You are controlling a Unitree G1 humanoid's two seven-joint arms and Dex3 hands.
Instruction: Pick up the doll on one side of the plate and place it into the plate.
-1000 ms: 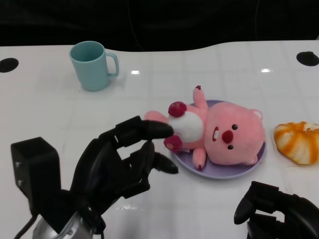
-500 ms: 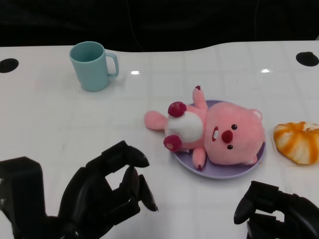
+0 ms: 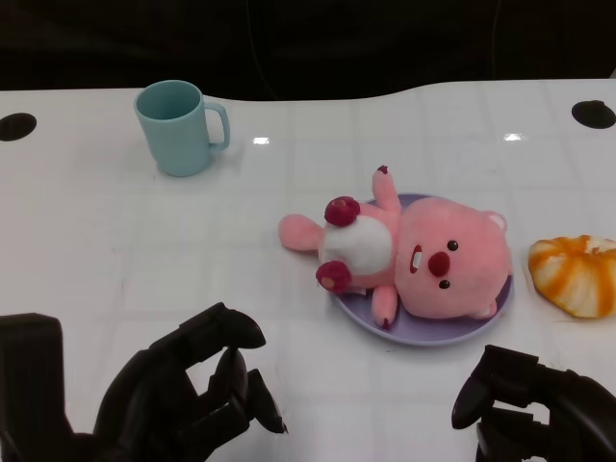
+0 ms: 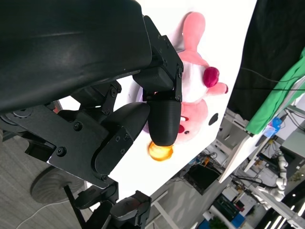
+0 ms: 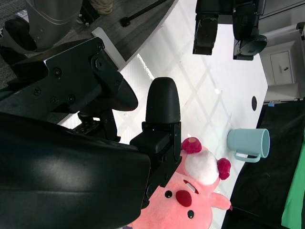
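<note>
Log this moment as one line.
doll: on plate | left hand: empty, apart from doll | right hand: empty, idle

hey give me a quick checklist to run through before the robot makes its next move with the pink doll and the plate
1. Doll lies on the purple plate: ok for head and body; one pink limb and a foot hang over the rim toward the mug side.
2. Left hand off the doll and holding nothing: ok, fingers nearly closed near the table edge.
3. Right hand free of the plate: ok, apart from it; its fingers are curled.
4. Teal mug upright, away from both hands: ok.
5. Orange striped item apart from the plate: ok.
</note>
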